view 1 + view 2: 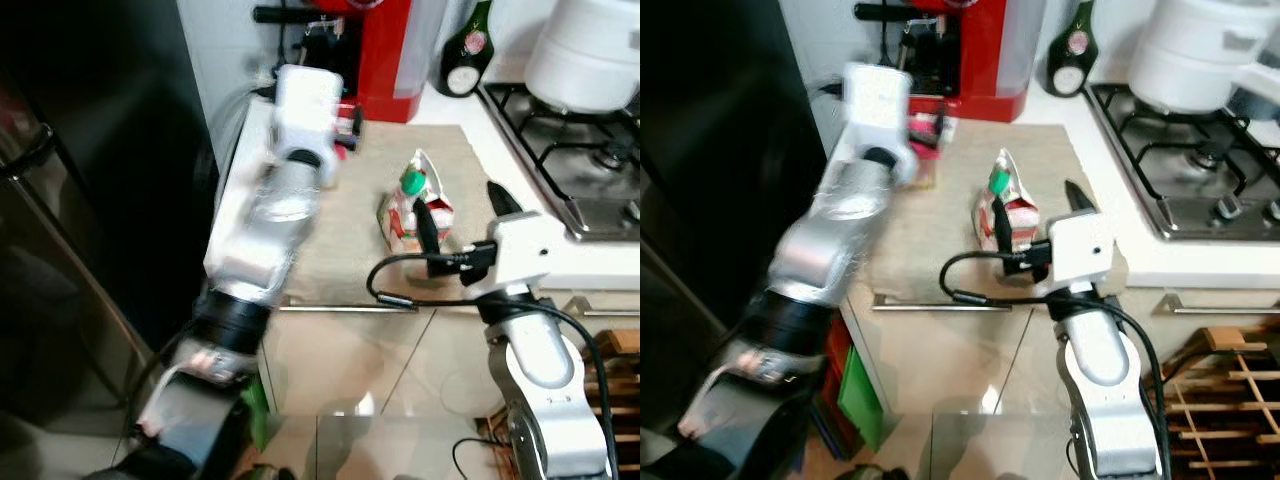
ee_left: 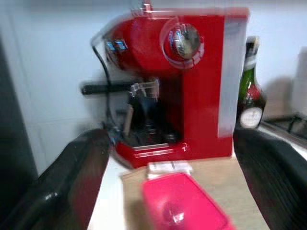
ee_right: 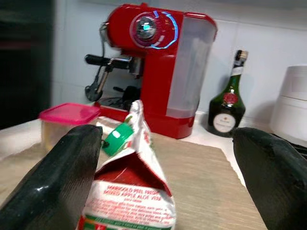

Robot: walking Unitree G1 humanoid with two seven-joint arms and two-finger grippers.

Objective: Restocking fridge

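Right wrist view: right gripper [image 3: 163, 191] spread wide just short of juice carton [image 3: 129, 191].

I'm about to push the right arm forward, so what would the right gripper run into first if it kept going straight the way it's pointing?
Most likely the juice carton with the green cap, which sits just ahead of the open jaws of the right gripper. The red coffee machine stands well behind it.

A juice carton [image 1: 415, 212] with a green cap stands upright on the beige counter mat [image 1: 350, 250].
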